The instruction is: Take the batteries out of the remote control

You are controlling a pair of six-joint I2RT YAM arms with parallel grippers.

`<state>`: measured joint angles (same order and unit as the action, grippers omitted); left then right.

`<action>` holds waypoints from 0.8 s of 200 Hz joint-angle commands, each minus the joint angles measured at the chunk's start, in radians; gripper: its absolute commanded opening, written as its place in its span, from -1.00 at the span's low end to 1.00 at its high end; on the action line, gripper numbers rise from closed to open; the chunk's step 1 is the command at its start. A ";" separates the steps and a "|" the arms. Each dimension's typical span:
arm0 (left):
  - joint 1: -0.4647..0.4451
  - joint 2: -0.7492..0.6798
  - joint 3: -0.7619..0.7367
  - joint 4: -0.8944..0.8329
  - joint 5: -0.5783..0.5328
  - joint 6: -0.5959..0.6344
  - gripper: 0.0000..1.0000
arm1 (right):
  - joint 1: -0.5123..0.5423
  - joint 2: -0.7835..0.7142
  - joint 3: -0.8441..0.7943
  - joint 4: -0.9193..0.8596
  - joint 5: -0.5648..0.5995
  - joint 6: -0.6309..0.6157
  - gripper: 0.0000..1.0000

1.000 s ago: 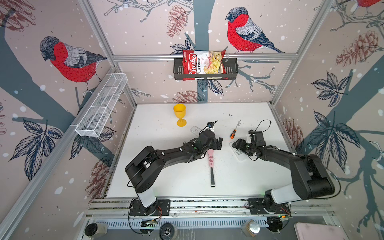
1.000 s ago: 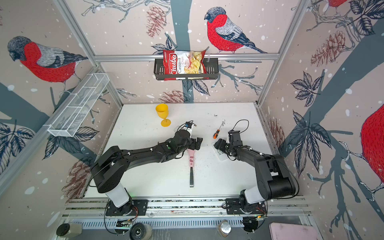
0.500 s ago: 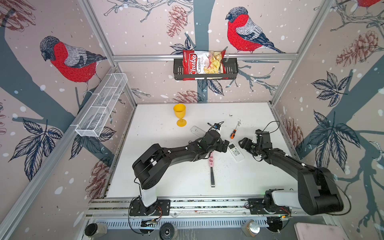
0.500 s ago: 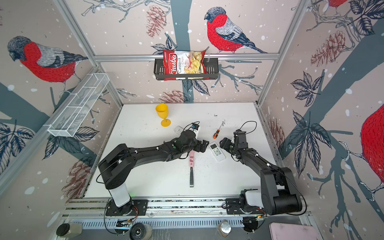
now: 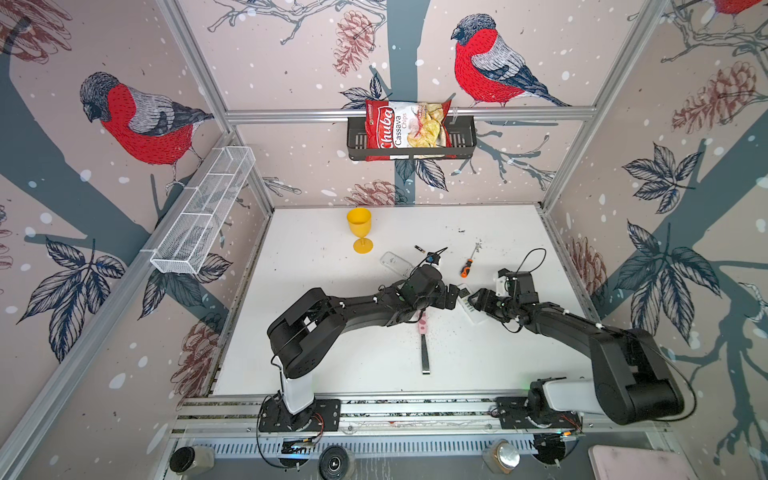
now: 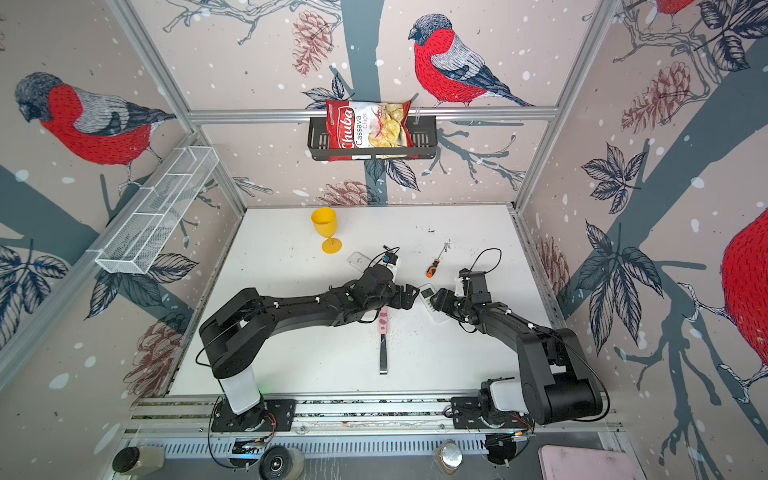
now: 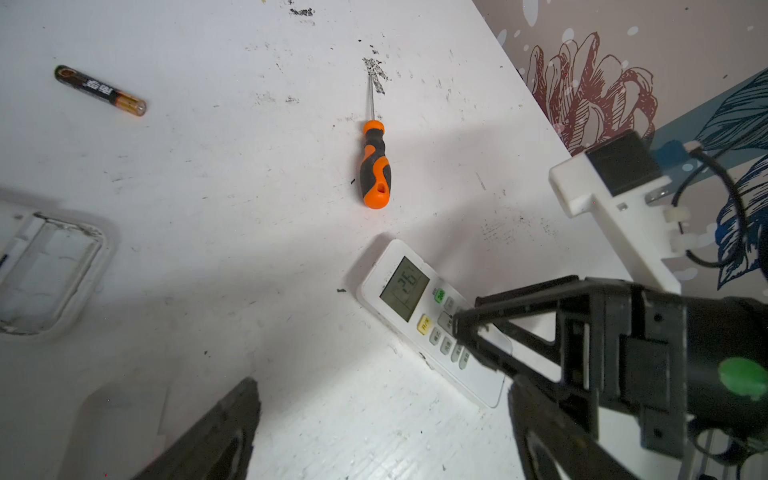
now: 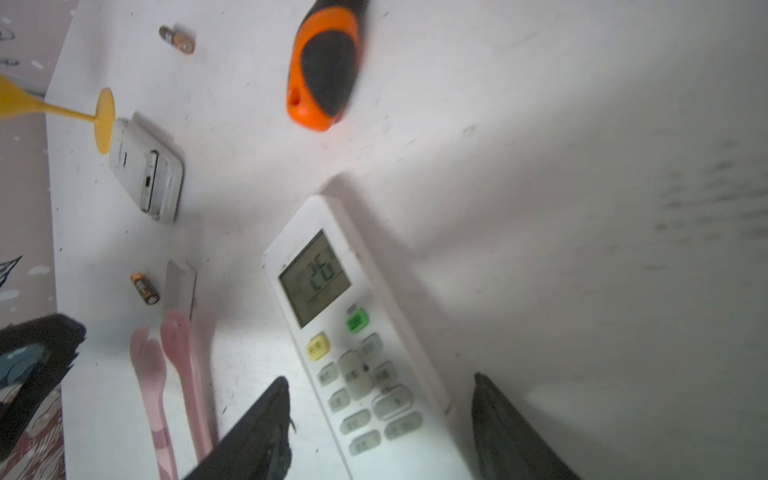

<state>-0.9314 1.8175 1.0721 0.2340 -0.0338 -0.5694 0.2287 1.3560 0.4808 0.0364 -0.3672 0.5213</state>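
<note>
1. On the left wall hangs a white mesh basket (image 5: 195, 220); nothing shows inside it.
2. A yellow goblet (image 5: 359, 226) stands upright on the table, and its bowl looks empty. On the back wall, a black basket (image 5: 463, 141) holds a chips bag (image 5: 405, 126).
3. Just beside the goblet's foot lies a second remote (image 8: 145, 170), back up, with its battery bay open and apparently bare. A far battery (image 7: 99, 89) lies loose beyond it. A near battery (image 8: 144, 288) lies beside the detached cover (image 8: 180, 286).
4. The left gripper (image 5: 454, 293) has its jaws spread wide and holds nothing. It is just beside the display end of the remote control.
5. The remote control (image 7: 415, 299) lies flat, face up, with its display lit. Its long axis runs slantwise from the left gripper toward the right gripper. I judge this one has its cells inside. The bay is underneath, so it must be turned over first.
6. The right gripper (image 8: 379, 378) stands astride the button end, jaws parted, with a gap on each side and not pinching. It is the nearer arm.
</note>
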 commanded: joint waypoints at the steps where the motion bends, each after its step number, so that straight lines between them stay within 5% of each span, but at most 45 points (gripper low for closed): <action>1: -0.001 -0.009 0.005 0.012 -0.019 -0.011 0.84 | 0.033 -0.001 -0.015 0.015 -0.042 -0.003 0.41; 73: -0.004 0.085 0.152 -0.135 -0.028 0.056 0.72 | 0.024 -0.136 -0.041 0.022 -0.060 0.028 0.51; 160: -0.079 0.311 0.403 -0.266 -0.134 -0.042 0.64 | -0.289 -0.432 -0.094 -0.030 -0.036 0.065 0.83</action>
<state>-0.9928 2.0838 1.4120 0.0319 -0.1001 -0.5636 -0.0292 0.9489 0.3862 0.0219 -0.4000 0.5789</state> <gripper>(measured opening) 0.818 0.905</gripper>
